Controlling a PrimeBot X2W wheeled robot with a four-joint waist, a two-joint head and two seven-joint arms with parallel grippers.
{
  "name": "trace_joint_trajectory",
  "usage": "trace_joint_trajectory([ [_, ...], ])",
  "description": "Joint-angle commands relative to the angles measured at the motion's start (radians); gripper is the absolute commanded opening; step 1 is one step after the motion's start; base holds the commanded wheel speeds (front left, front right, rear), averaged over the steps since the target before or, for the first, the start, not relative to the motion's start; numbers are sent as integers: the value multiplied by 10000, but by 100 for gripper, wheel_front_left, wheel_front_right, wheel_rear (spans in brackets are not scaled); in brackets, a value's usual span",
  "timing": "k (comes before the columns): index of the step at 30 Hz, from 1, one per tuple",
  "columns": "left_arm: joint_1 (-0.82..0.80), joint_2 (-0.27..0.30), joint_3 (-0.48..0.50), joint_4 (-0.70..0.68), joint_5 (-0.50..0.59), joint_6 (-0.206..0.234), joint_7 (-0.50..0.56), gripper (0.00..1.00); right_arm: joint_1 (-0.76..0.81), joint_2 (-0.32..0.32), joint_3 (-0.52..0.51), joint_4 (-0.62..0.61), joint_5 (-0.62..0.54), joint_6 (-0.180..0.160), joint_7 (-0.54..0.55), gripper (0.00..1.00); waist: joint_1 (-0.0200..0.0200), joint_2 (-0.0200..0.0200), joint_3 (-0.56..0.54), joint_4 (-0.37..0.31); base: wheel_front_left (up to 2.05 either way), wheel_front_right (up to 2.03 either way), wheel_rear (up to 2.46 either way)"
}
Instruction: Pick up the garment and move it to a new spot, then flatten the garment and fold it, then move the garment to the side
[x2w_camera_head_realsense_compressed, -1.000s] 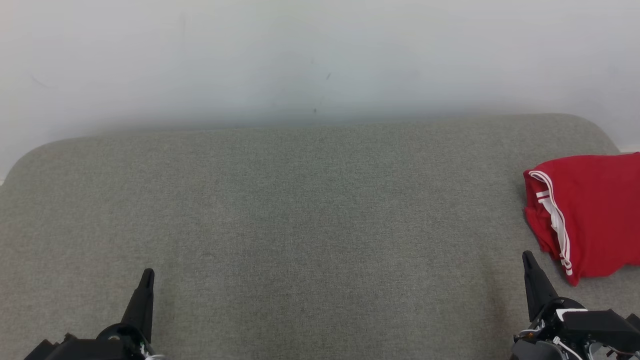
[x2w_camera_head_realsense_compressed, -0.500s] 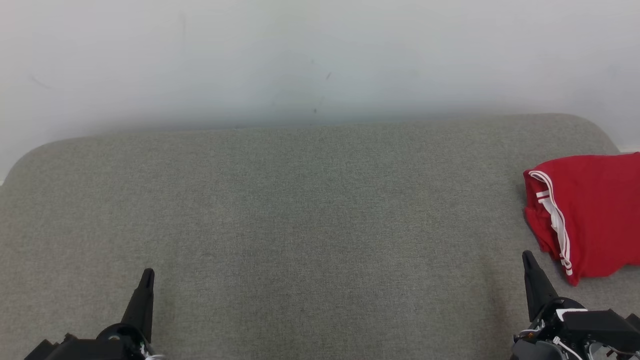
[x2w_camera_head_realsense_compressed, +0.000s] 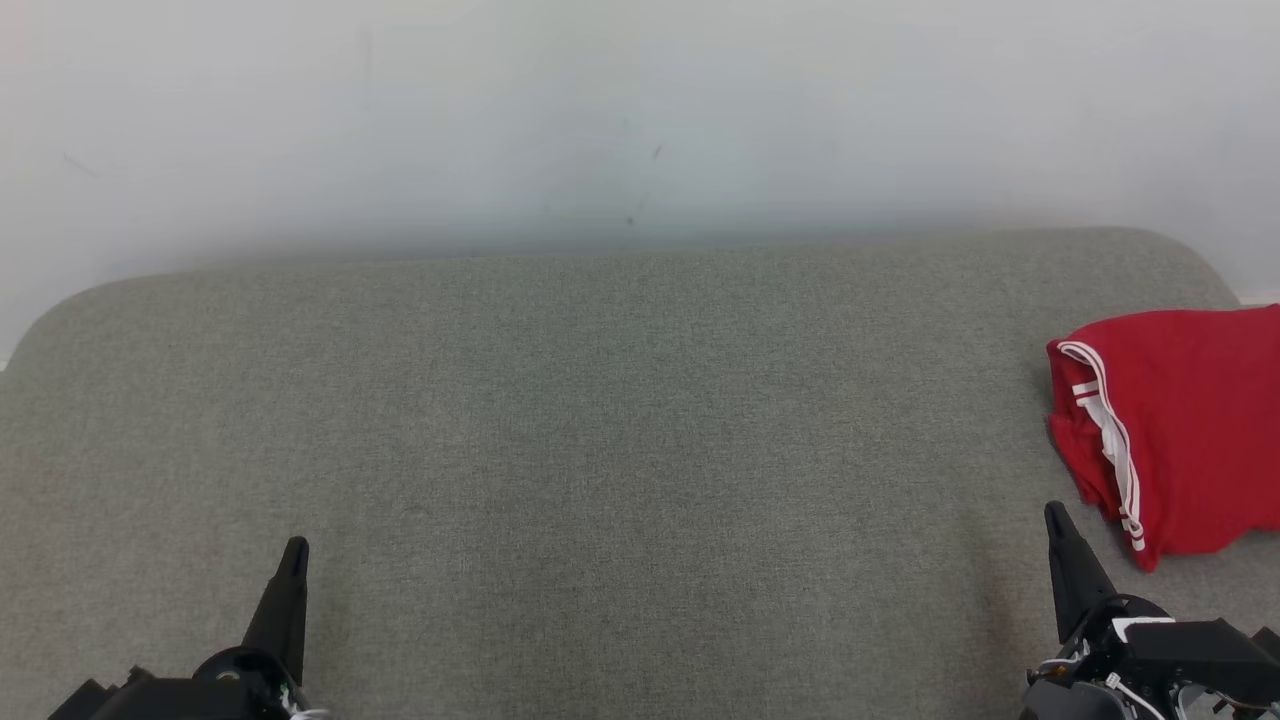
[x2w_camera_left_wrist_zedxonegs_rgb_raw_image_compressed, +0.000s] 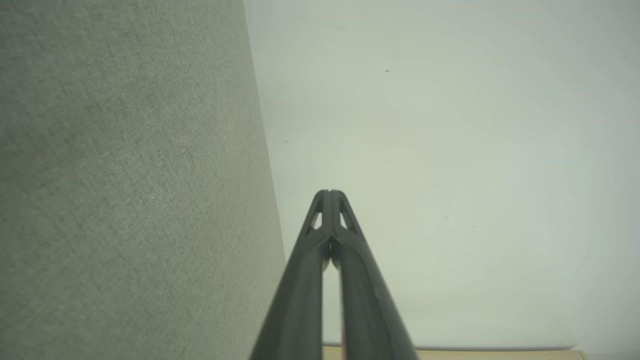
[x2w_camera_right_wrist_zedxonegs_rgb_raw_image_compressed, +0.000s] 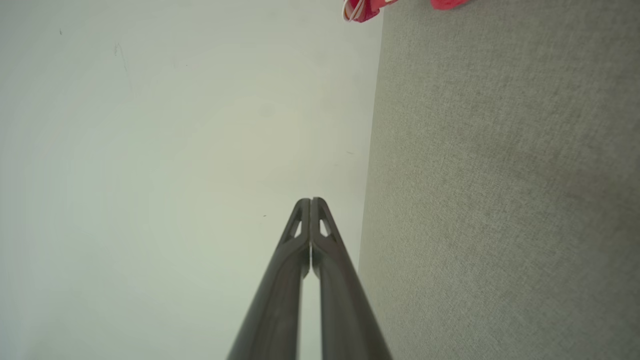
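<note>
Nearest to the robot, the left gripper and the right gripper rest low over the grey cushion. Each has its two fingers pressed together and holds nothing. The step cannot be decided with certainty: either the pick-up is not yet begun, or the garment is already put aside. If it is the start, the right arm must reach to the right and open its fingers. Farther, at the cushion's right edge just beyond the right gripper, lies the red garment, loosely doubled over, with white stripes along one hem. Behind is a pale wall.
</note>
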Motion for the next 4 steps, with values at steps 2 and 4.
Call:
trace_joint_trajectory([
  [2,-110,55,-1,-34,-47,-28,28,0,-70,-1,-13,-18,15,-21,22,0,0,-1,0,0,0,0,0],
  [4,-110,55,-1,-34,-47,-28,28,0,-70,-1,-13,-18,15,-21,22,0,0,-1,0,0,0,0,0],
])
